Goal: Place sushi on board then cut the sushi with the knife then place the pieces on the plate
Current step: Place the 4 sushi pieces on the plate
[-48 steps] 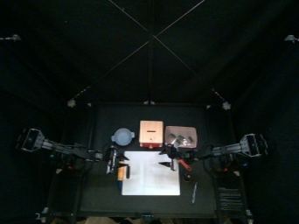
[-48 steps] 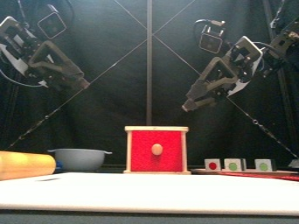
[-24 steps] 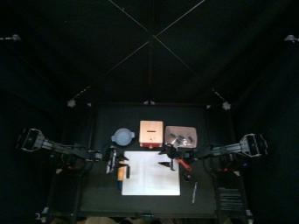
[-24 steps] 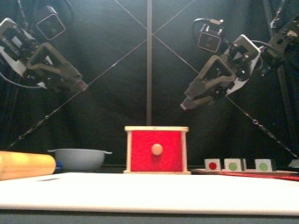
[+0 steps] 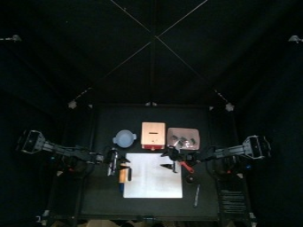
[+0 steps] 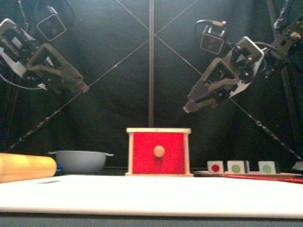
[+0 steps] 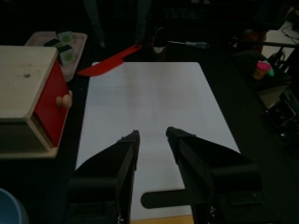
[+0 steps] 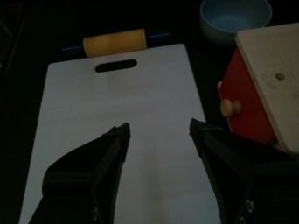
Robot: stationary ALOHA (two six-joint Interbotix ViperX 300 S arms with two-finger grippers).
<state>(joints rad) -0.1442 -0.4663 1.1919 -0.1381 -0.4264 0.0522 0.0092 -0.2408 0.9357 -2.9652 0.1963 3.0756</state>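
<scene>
Sushi first: the toy sushi roll (image 6: 236,166), three small blocks showing pale end faces with coloured centres, lies on the flat pink tray (image 7: 42,38) at the far right of the table, so I judge the task not yet begun. Going left to right, my left gripper (image 7: 152,133) hangs above the board's left end, jaws a little apart with nothing between them. Below it a yellow cylinder (image 6: 24,167) lies just beside the left edge of the bare white cutting board (image 5: 154,177). Behind, the blue-grey bowl (image 6: 81,160) stands far left, the pale wooden box with a red drawer front (image 6: 159,152) just right of it, and the tray right of the box. A red toy knife (image 7: 111,61) lies by the board's far right corner, between board and tray. My right gripper (image 8: 159,125) hovers over the board's right end, jaws spread wide and empty. What worries me is that the roll comes apart, so a pinch on one end block could lift that piece alone and scatter the rest. The box stands close beside the tray, and a wide-open jaw coming down there might clip it. The knife lies on the path from tray to board, where a low carry could knock it away.
</scene>
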